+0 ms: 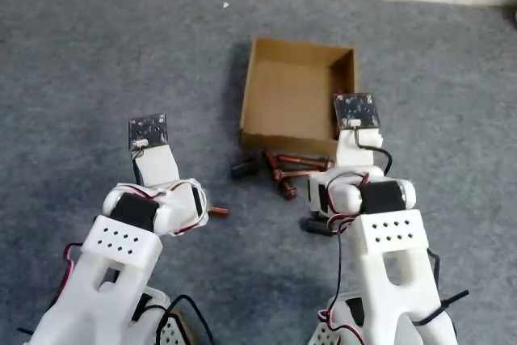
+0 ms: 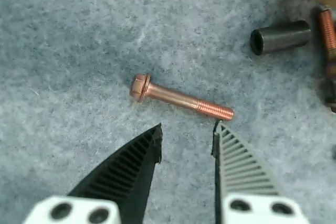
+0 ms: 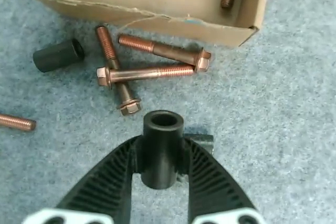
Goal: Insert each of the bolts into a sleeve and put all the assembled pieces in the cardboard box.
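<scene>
Left wrist view: my left gripper (image 2: pixel 187 126) is spread open and holds nothing, and a bolt (image 2: pixel 178 96) lies just past its tips.
The bolt lies flat on the grey carpet (image 2: pixel 63 35). Its long side runs from one finger across to the other, not through the gap, so I think I must turn my wrist before I pinch it. This arm is the nearer one to it. A loose sleeve (image 2: pixel 281 36) lies farther on, near the cardboard box (image 1: pixel 246 94), which sits toward the carpet's far edge. Three more bolts (image 3: pixel 152 72) are piled by the box's near wall. My right gripper (image 3: pixel 163 148) pinches the held sleeve (image 3: pixel 163 124), and I can see its open hole.
</scene>
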Robot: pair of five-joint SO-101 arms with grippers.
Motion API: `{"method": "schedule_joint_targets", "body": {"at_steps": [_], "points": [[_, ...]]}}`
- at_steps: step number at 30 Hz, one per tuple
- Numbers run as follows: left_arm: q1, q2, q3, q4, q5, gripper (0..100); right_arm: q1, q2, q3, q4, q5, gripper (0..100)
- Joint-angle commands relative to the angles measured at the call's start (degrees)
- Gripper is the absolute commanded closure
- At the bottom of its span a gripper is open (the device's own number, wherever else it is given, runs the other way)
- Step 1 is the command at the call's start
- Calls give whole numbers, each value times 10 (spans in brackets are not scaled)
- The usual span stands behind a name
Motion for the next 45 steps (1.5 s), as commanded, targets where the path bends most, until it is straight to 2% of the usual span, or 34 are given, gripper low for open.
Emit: {"method": "schedule_joint_targets", "body": {"at_steps": [1, 4, 9, 16, 21, 34, 39, 45], "points": [[13, 50, -24, -16, 11, 819, 7, -17, -3, -18, 7, 994], [13, 137, -57, -16, 13, 818, 7, -17, -2, -18, 7, 994], [11, 268, -113, -30, 67, 818, 7, -17, 0, -18, 8, 994], [7, 349, -130, -98, 138, 817, 7, -17, 0, -18, 8, 994], [-29, 405, -132, -130, 142, 817, 7, -17, 0, -18, 8, 994], [-53, 445, -159, -141, 166, 829, 7, -17, 0, -18, 8, 994], [-91, 444, -159, -171, 164, 1000, 7, -17, 0, -18, 8, 994], [-90, 442, -160, -177, 164, 995, 7, -22, 1, -15, 8, 994]]}}
